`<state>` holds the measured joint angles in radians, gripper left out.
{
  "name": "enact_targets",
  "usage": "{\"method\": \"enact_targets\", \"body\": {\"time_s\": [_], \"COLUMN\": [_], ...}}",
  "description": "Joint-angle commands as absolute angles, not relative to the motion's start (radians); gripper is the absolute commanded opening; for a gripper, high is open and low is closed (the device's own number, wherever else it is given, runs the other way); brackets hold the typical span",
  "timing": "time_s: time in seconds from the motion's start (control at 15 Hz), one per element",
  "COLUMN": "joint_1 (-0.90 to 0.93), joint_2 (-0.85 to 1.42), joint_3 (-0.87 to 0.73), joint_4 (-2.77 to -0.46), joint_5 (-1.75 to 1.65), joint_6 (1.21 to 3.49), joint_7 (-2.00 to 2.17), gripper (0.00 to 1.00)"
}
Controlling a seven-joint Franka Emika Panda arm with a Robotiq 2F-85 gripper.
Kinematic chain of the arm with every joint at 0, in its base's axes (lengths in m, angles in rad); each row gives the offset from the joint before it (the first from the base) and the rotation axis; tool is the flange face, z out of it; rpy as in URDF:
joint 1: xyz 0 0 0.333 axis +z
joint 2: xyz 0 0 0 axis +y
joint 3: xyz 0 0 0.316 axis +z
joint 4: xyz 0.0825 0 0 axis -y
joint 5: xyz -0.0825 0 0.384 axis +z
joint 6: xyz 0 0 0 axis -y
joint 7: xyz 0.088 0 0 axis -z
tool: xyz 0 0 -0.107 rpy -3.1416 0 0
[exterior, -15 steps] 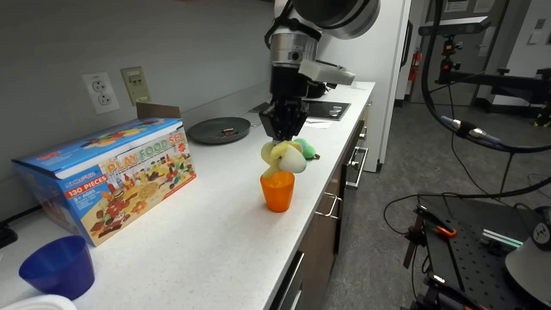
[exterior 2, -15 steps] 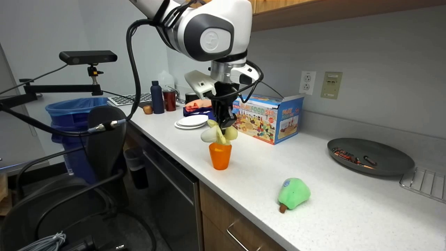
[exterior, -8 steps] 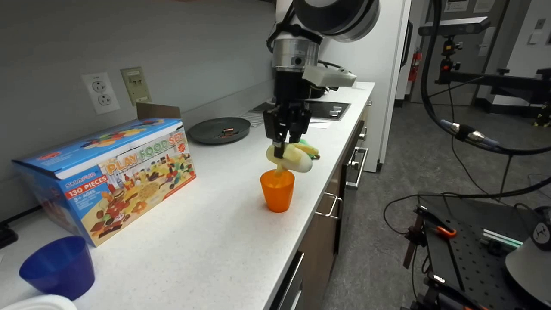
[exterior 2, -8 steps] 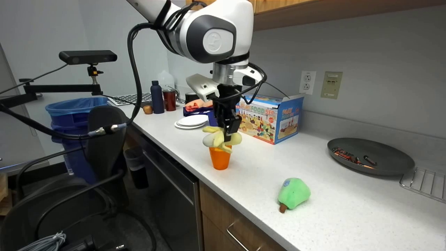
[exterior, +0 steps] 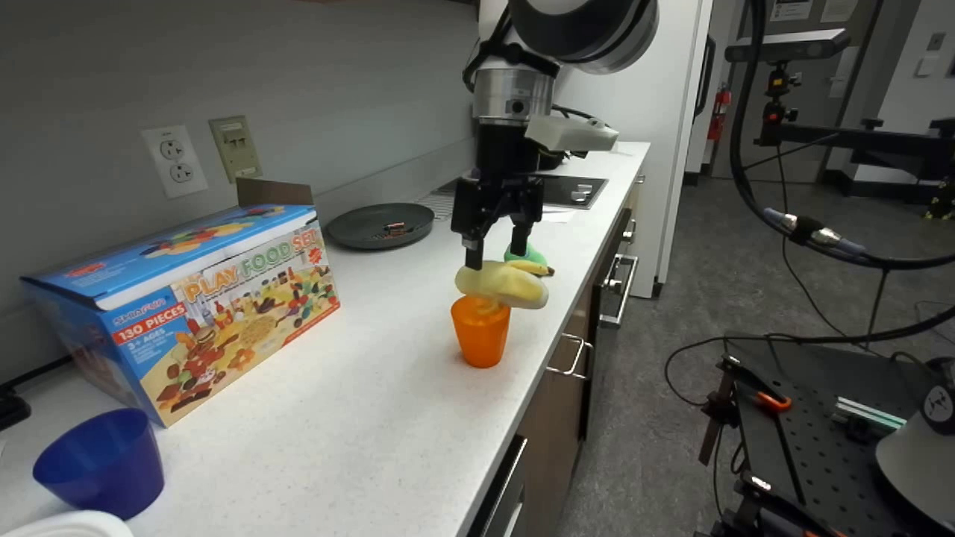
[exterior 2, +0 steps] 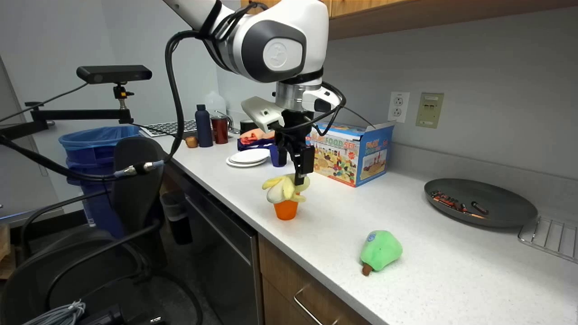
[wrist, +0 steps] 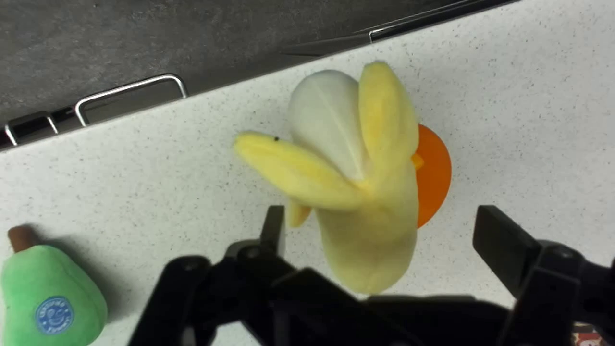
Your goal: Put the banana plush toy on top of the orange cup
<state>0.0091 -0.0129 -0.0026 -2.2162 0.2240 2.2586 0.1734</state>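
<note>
Beneath the jaws runs a pale speckled counter [exterior: 358, 440], wooden drawers [exterior 2: 284, 268] under its edge; behind the jaws rises a dimly lit grey wall [exterior 2: 492, 90] with an outlet [exterior 2: 398, 107] and a beige plate [exterior 2: 430, 110]; in an exterior view a wooden cupboard [exterior 2: 388, 21] sits higher than the jaws; well apart from them, past a tall white panel [exterior: 642, 112], dark floor [exterior: 716, 246] reaches a door [exterior: 813, 97].
</note>
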Motion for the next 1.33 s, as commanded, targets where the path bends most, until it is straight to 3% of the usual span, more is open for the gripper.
{"method": "enact_targets", "body": {"time_s": [0.0,1.27], "joint_1": [0.008,-0.002], "joint_2": [-0.018,-0.175], "joint_3": [0.001,0.004], "joint_4": [-2.209,-2.205], "joint_5": [0.212,0.047], "joint_6": [2.264,2.213], "joint_7": [0.182,0.179], "gripper": [1.0,1.0]}}
